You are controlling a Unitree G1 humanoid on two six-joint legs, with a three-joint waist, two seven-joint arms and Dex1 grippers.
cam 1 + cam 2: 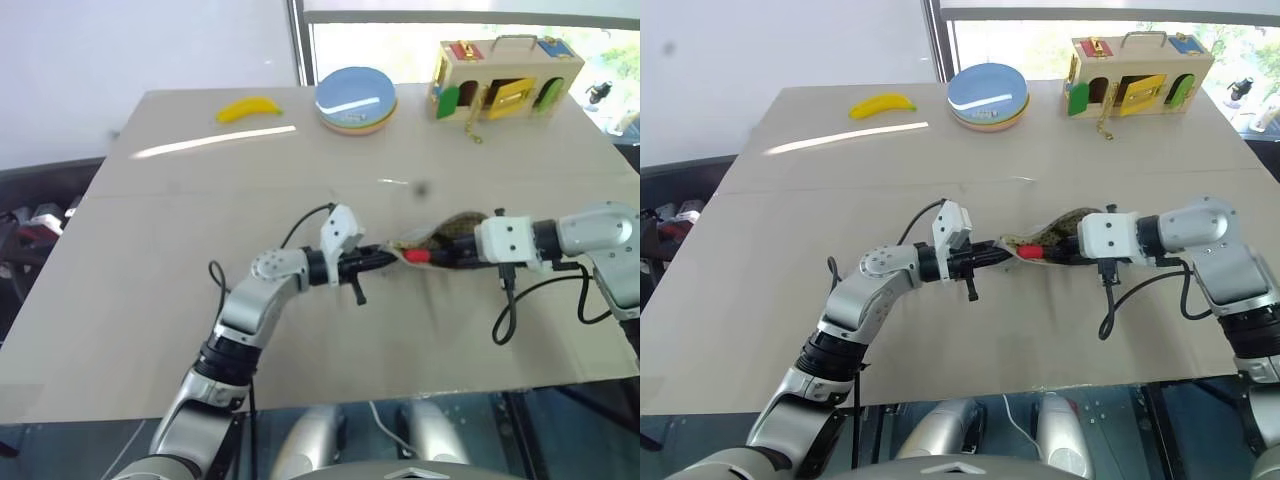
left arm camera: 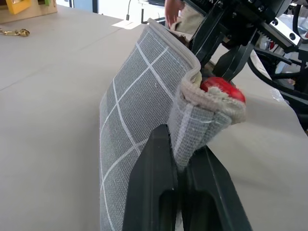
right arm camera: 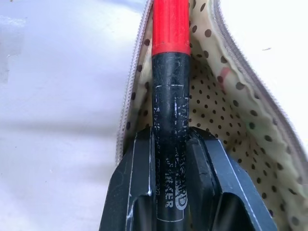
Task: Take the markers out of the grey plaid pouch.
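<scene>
Grey plaid pouch (image 2: 139, 110) hangs above the desk (image 1: 200, 250), its corner clenched in the left pincer (image 2: 179, 166), while the right pincer (image 3: 171, 144) grips the red-capped marker (image 3: 169, 91) inside its mouth.

Daylight pours in from the window (image 1: 450, 25) at the far side, bright enough to wash out the view beyond it. A long streak of glare lies across the far left of the table (image 1: 150, 200) — shadows under the arms are soft and faint. Both wrist views are sharp up close, while the far background blurs.
</scene>
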